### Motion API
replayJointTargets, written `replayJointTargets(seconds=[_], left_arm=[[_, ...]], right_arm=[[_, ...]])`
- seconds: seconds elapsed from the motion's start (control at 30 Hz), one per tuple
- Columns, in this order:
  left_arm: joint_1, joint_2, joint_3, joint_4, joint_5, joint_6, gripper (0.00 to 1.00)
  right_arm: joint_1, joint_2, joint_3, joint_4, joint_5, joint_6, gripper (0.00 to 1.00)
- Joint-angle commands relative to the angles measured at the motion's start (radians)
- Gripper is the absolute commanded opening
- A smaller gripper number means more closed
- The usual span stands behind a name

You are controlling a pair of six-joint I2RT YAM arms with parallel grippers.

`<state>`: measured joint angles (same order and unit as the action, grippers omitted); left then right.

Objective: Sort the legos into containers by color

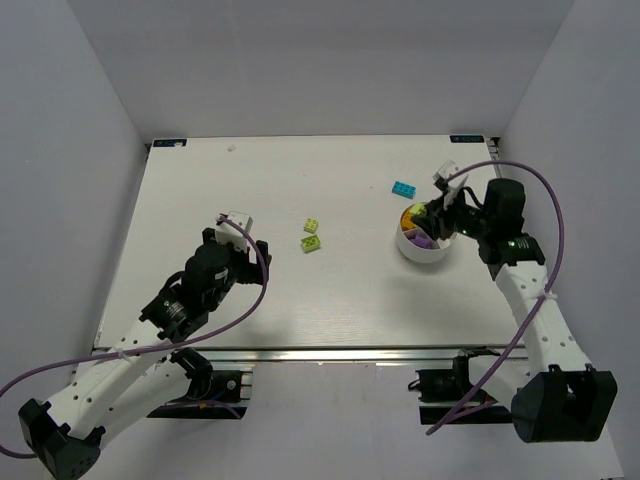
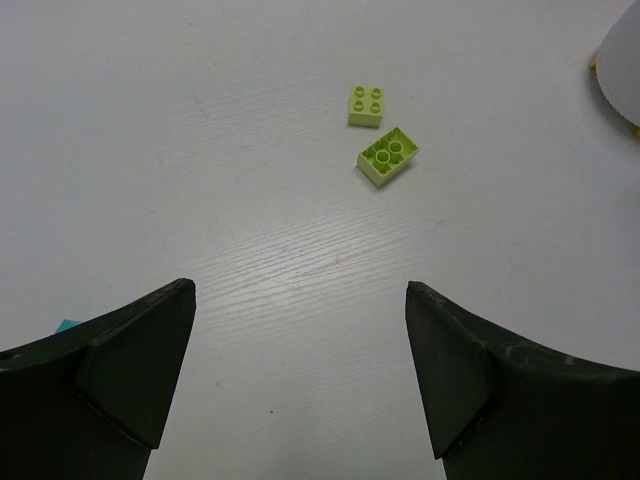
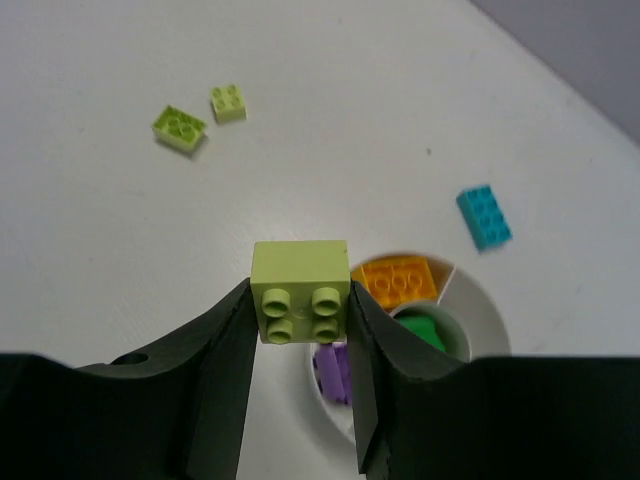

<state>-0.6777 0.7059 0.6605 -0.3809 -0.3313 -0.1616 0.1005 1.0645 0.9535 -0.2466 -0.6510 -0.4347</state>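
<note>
Above the divided bowl (image 3: 485,318) on the right of the counter (image 1: 300,290), your right hand (image 3: 300,305) clamps a lime brick (image 3: 300,285), half closed, likely ready to drop it in, while your left hand (image 2: 300,295) hangs wide open, empty, facing two lime bricks (image 2: 388,157).

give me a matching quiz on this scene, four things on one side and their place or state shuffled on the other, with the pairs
1 cyan lego
2 orange lego
3 right pincer
4 left pincer

a open, holding nothing
b in a bowl compartment
c shut on a lime lego
d flat on the table, outside the bowl

Pairs: 1-d, 2-b, 3-c, 4-a
</note>
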Motion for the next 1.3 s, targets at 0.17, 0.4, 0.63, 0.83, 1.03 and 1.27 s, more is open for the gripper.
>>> replayJointTargets(seconds=[0.17, 0.4, 0.63, 0.83, 1.03, 1.27], left_arm=[[-0.002, 0.003, -0.002, 0.014, 0.029, -0.007, 0.94], [-0.002, 0.003, -0.005, 0.017, 0.041, -0.007, 0.94], [-0.002, 0.021, -0.004, 0.017, 0.048, -0.004, 0.95], [-0.002, 0.038, -0.004, 0.023, 0.055, -0.006, 0.95], [-0.002, 0.087, -0.001, 0.088, 0.103, -0.022, 0.96], [-0.002, 0.352, 0.108, 0.137, 0.178, -0.157, 0.87]], right_arm=[[-0.241, -0.063, -0.134, 0.148, 0.005, 0.151, 0.00], [-0.343, 0.049, -0.165, 0.099, -0.070, -0.036, 0.00], [-0.378, 0.139, -0.180, 0.124, -0.167, -0.113, 0.05], [-0.393, 0.218, -0.188, 0.165, -0.217, -0.142, 0.27], [-0.401, 0.242, -0.197, 0.194, -0.210, -0.141, 0.57], [-0.410, 0.246, -0.196, 0.228, -0.225, -0.104, 0.58]])
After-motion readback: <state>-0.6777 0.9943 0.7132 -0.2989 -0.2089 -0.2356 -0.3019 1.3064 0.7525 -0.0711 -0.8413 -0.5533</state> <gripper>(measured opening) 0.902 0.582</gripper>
